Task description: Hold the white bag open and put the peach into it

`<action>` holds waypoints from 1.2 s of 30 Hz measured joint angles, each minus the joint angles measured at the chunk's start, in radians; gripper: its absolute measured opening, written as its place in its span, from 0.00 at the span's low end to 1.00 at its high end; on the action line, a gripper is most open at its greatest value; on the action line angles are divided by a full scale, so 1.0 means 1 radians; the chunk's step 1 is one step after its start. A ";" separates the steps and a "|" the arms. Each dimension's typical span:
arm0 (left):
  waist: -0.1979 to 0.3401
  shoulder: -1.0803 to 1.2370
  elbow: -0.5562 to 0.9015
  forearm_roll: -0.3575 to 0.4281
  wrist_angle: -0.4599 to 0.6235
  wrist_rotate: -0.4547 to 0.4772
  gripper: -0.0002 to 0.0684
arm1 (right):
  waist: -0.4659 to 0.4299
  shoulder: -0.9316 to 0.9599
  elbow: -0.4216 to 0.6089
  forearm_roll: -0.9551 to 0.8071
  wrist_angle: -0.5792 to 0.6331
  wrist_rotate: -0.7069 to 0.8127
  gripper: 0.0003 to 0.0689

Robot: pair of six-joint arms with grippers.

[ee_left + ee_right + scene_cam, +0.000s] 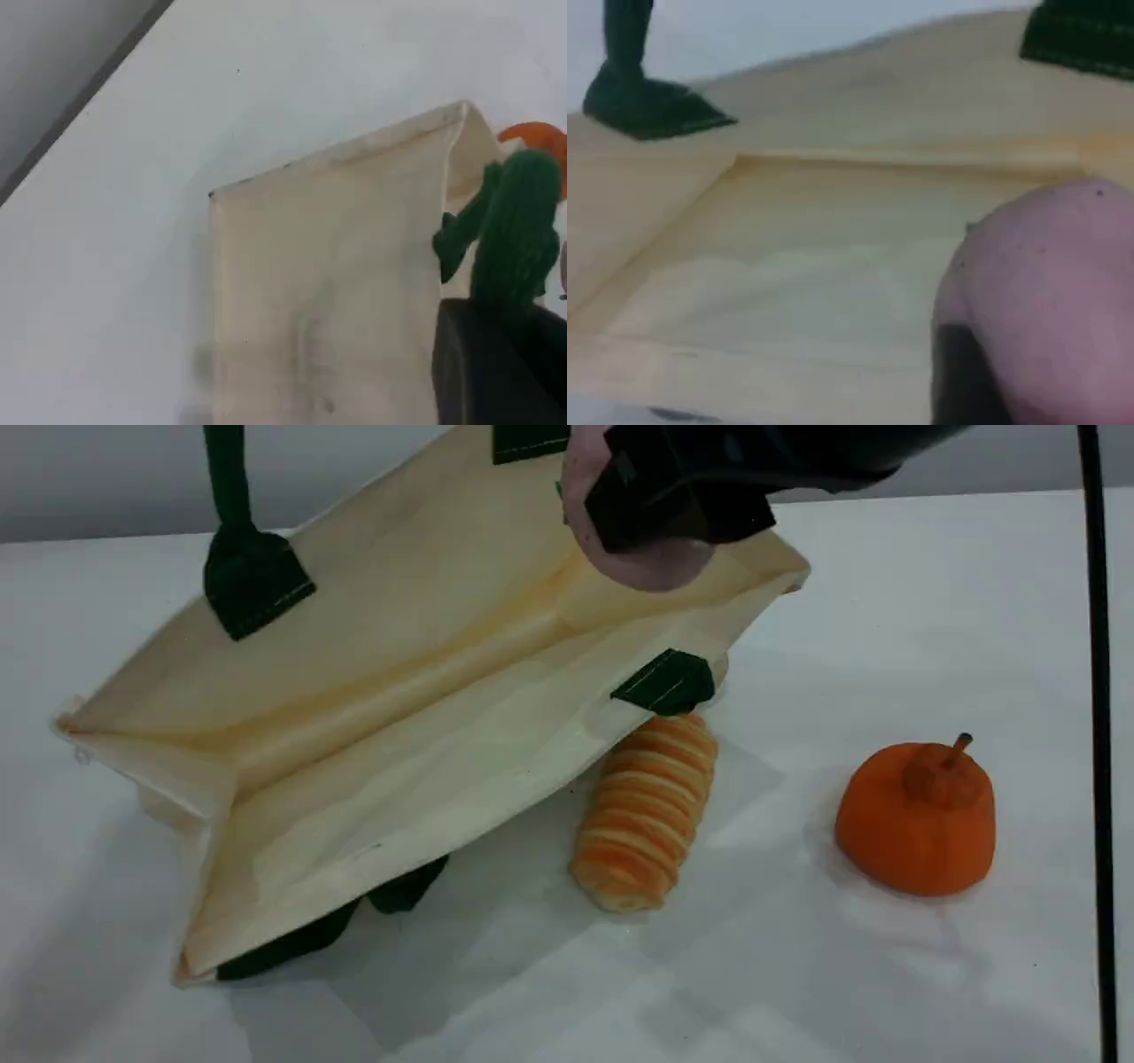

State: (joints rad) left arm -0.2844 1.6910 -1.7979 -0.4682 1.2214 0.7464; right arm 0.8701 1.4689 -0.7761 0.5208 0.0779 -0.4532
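Scene view: top centre, the right tool grips a pale pink fuzzy peach over the gaping cream-white fabric bag. Left wrist view: lower right, the left tool pinches the bag's dark green rope handle. Right wrist view: peach lower right, above the bag's interior.

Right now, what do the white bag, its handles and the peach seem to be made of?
White bag: cream cloth, probably canvas, matte; it creases and sags.
Rope handle: dark green thick cord, with a fuzzy, fibrous surface.
Peach: pale pink, matte, finely speckled; perhaps foam or flocked plastic, unclear.
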 joint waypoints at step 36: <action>0.001 0.000 0.000 -0.010 0.000 -0.027 0.14 | 0.077 0.459 -0.247 -0.015 -0.263 -0.001 0.50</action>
State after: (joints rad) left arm -0.2835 1.6910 -1.7979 -0.4786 1.2214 0.7191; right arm 0.9470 1.9276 -1.0226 0.5060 -0.1847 -0.4539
